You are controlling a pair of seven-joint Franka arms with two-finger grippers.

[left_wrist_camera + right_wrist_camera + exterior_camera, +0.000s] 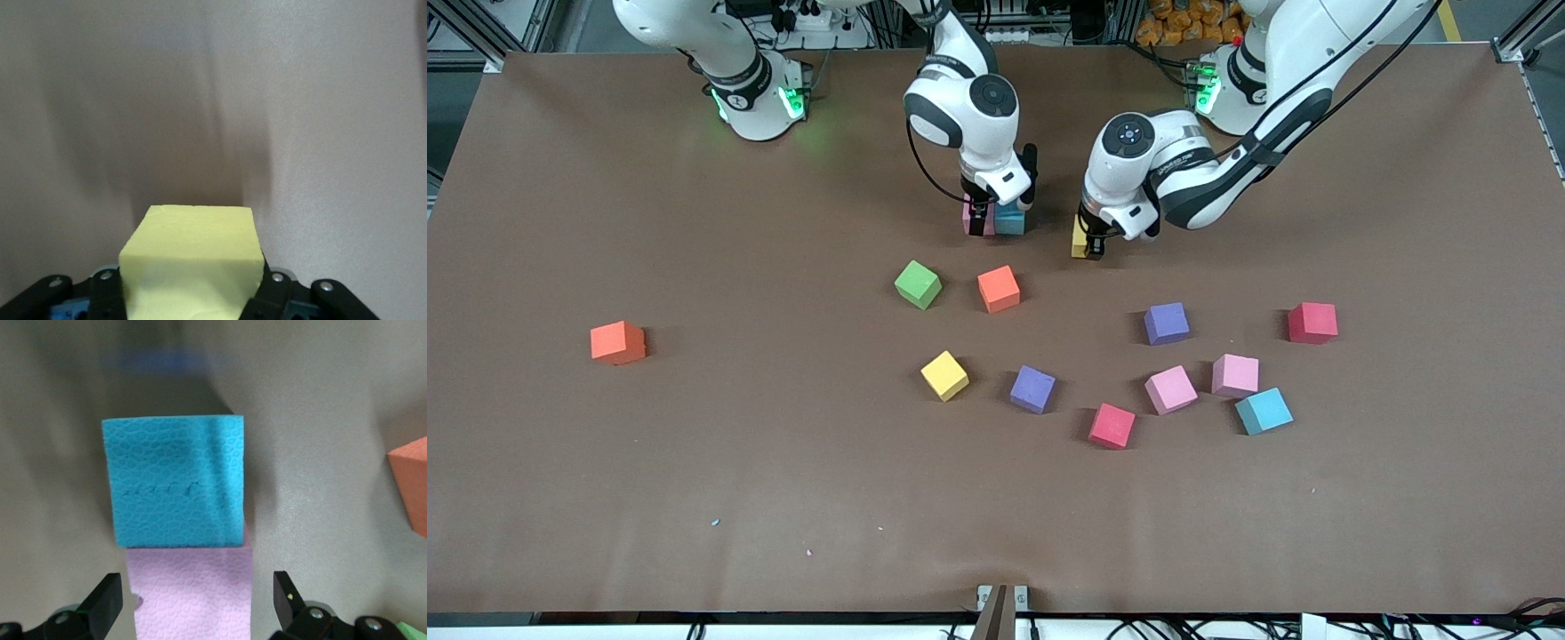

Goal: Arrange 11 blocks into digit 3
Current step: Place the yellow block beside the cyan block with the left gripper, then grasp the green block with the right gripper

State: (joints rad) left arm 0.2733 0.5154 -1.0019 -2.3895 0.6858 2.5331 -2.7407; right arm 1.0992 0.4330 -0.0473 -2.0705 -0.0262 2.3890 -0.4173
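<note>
Right gripper (989,210): we see its fingers (103,607) spread wide, one on each side of a matte pink foam cube (193,590), holding nothing.
Placed pair: the pink cube touches a teal-blue foam cube (175,480), side by side on the brown table (694,462).
Left gripper (1092,242): we see it closed on a pale yellow foam cube (193,263), low over the table near that pair.
Loose blocks: we count eleven more nearer the front camera, among them a green cube (918,284) and an orange cube (998,289).
</note>
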